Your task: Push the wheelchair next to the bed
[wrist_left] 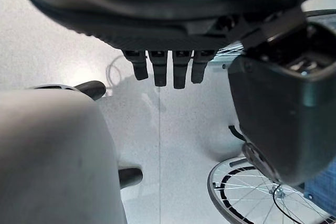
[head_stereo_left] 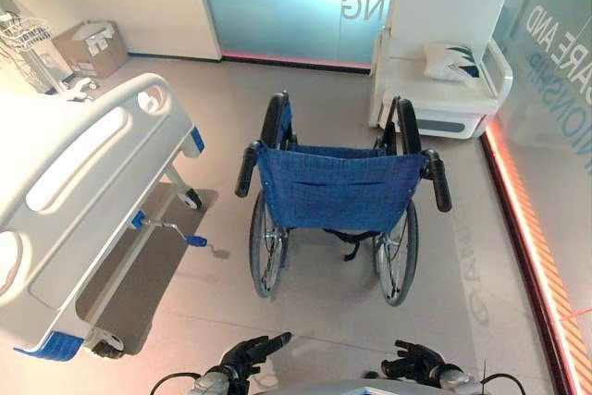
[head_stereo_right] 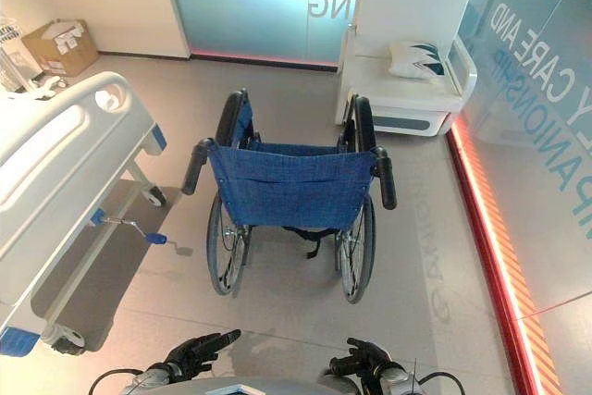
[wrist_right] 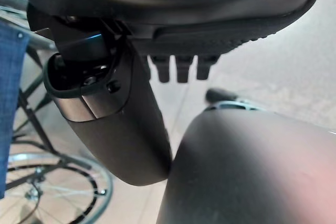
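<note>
**Wheelchair apart from the bed, both hands empty**

Wheelchair [head_stereo_left: 338,187] stands in the middle of the floor [head_stereo_left: 324,321] with its blue fabric back turned toward the robot. Its two black push handles [head_stereo_left: 248,168] stick out at either side of the backrest. The bed [head_stereo_left: 83,191], white with blue corner bumpers, lies along the floor's left side. A strip of bare floor separates it from the wheelchair's left wheel, and a blue-handled crank [head_stereo_left: 171,228] juts from the bed frame into that gap.

The left hand [head_stereo_left: 248,353] hangs low at the near edge of the floor, fingers stretched loosely forward, holding nothing. The right hand [head_stereo_left: 416,360] hangs beside it, fingers relaxed and slightly bent, also holding nothing. Both are well short of the push handles.

Past the wheelchair, a white armchair [head_stereo_left: 444,6] with a cushion [head_stereo_left: 450,62] on its seat stands in the far right corner, by the frosted glass wall [head_stereo_left: 277,6]. A cardboard box [head_stereo_left: 91,48] sits in the far left corner.
</note>
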You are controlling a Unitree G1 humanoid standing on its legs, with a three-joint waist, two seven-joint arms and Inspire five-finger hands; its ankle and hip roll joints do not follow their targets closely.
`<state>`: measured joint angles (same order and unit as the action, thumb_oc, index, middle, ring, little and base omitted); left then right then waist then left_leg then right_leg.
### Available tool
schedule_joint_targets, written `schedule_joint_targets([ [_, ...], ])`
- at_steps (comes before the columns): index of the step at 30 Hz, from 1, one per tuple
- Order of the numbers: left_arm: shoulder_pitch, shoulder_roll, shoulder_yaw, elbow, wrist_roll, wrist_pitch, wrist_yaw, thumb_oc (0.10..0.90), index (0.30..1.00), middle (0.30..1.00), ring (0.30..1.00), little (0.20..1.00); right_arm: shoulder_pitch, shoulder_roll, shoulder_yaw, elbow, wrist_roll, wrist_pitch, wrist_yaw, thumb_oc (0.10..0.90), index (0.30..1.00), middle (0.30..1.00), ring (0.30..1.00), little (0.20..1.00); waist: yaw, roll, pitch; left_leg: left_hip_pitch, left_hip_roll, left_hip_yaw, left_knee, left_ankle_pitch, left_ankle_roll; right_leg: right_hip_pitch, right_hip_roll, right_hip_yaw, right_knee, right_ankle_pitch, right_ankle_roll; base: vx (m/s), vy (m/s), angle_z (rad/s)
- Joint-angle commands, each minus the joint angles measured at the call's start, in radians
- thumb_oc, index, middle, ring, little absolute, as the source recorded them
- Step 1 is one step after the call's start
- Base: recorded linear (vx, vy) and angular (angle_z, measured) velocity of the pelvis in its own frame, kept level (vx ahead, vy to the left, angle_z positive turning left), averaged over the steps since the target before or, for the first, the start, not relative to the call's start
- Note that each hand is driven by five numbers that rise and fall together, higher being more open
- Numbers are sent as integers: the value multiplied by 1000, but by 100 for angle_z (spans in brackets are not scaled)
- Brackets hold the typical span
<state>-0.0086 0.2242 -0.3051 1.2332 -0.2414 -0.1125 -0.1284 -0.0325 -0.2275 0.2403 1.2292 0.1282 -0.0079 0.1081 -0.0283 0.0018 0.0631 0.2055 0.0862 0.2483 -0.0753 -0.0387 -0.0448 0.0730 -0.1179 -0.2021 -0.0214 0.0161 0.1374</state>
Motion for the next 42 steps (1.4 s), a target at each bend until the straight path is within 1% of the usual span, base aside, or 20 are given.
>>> schedule_joint_targets([
  [1,-35,-18,2,19,16,-38,21,800,900,900,900,900,-14,0,43,67,-24,-3,7,800,900,900,900,900,-13,-16,-17,-68,-84,-27,18,-16,55,22,56,-3,17,-36,-44,0,0,0],
  [4,-35,-13,8,15,-14,-33,59,800,900,900,900,900,-12,-3,45,69,-22,-1,6,800,900,900,900,900,-12,-14,-17,-66,-84,-27,19,-16,54,23,57,-5,16,-37,-45,0,0,0],
  [6,-35,-13,28,20,-45,2,71,800,900,900,900,900,-11,-2,42,75,-19,-6,2,800,900,900,900,900,-9,-14,-16,-65,-85,-29,19,-17,54,26,57,-7,15,-38,-45,0,0,0],
  [12,-29,-17,70,46,-78,19,65,800,900,900,900,900,-12,-3,24,89,-6,-15,-12,800,900,900,900,900,-6,-15,-20,-58,-85,-30,15,-15,52,37,59,-14,8,-38,-47,0,0,0],
  [18,-31,35,126,50,-96,56,54,800,900,900,900,900,-21,-59,-20,81,-12,5,-33,800,900,900,900,900,-7,-13,-21,-51,-84,-28,8,-10,45,45,60,-20,0,-34,-45,0,0,0],
  [22,-50,123,166,47,-67,88,66,800,900,900,900,900,-48,-151,-70,71,-18,33,-34,800,900,900,900,900,-5,-11,-23,-52,-80,-22,6,-3,40,45,60,-23,-6,-29,-44,0,0,0],
  [23,-62,168,186,51,-60,97,66,800,900,900,900,900,-65,-207,-96,75,-26,40,-11,800,900,900,900,900,-4,-10,-25,-53,-78,-18,5,0,38,45,59,-25,-8,-27,-44,0,0,0],
  [26,-89,241,215,54,-61,104,64,800,900,900,900,900,-88,-285,-127,82,-22,45,13,800,900,900,900,900,-4,-10,-28,-56,-78,-13,4,2,38,43,57,-28,-10,-24,-42,0,0,0],
  [28,-129,327,243,56,-38,108,46,800,900,900,900,900,-118,-370,-158,90,-28,53,18,800,900,900,900,900,-4,-9,-31,-57,-78,-9,4,4,37,42,55,-30,-12,-19,-40,0,0,0],
  [29,-132,332,244,56,-32,105,47,800,900,900,900,900,-120,-375,-159,90,-27,50,13,800,900,900,900,900,-3,-9,-32,-58,-78,-9,4,4,37,41,55,-30,-12,-19,-40,0,0,0],
  [31,-188,421,219,48,7,84,57,800,900,900,900,900,-176,-467,-169,89,-3,67,-9,800,900,900,900,900,-5,-7,-32,-53,-78,-6,2,4,38,44,52,-30,-14,-16,-35,-20,30,-3],
  [33,-223,465,203,32,4,87,62,800,900,900,900,900,-208,-509,-172,80,19,73,-14,800,900,900,900,900,-6,-5,-33,-53,-79,-5,0,4,38,44,52,-28,-17,-14,-34,0,0,0],
  [34,-259,501,180,-6,-16,101,82,800,900,900,900,900,-240,-544,-170,62,51,72,-33,800,900,900,900,900,-7,-4,-34,-52,-80,-4,-2,4,38,45,52,-25,-20,-11,-32,-22,33,-2],
  [35,-294,537,171,-46,-37,88,94,800,900,900,900,900,-273,-576,-167,41,82,64,-39,800,900,900,900,900,-7,-2,-34,-52,-81,-4,-3,4,38,44,51,-23,-22,-9,-31,-20,30,-2],
  [36,-303,546,170,-53,-40,89,93,800,900,900,900,900,-281,-582,-164,36,87,68,-39,800,900,900,900,900,-7,-2,-34,-52,-81,-4,-3,4,38,44,51,-23,-22,-9,-31,0,0,0],
  [37,-335,580,166,-89,-59,69,103,800,900,900,900,900,-309,-605,-157,12,122,75,-47,800,900,900,900,900,-8,-2,-34,-53,-81,-4,-4,5,37,43,51,-21,-23,-7,-30,0,0,0],
  [38,-335,580,166,-89,-59,69,103,800,900,900,900,900,-309,-605,-157,12,122,75,-47,800,900,900,900,900,-8,-2,-34,-53,-81,-4,-4,5,37,43,51,-21,-23,-7,-30,0,0,0],
  [40,-378,645,175,-234,-99,95,126,800,900,900,900,900,-337,-649,-170,-99,190,99,-77,800,900,900,900,900,-6,-3,-33,-60,-84,-6,-5,8,35,36,50,-17,-24,-1,-29,-23,7,1],
  [41,-388,672,187,-320,-129,86,144,800,900,900,900,900,-340,-666,-187,-178,246,127,-99,800,900,900,900,900,-6,-3,-31,-62,-85,-9,-7,9,34,34,50,-16,-25,2,-27,-45,14,2],
  [42,-390,686,199,-377,-152,76,154,800,900,900,900,900,-335,-672,-203,-235,287,122,-121,800,900,900,900,900,-6,-3,-30,-63,-86,-10,-8,9,34,33,49,-16,-26,3,-26,0,0,0],
])
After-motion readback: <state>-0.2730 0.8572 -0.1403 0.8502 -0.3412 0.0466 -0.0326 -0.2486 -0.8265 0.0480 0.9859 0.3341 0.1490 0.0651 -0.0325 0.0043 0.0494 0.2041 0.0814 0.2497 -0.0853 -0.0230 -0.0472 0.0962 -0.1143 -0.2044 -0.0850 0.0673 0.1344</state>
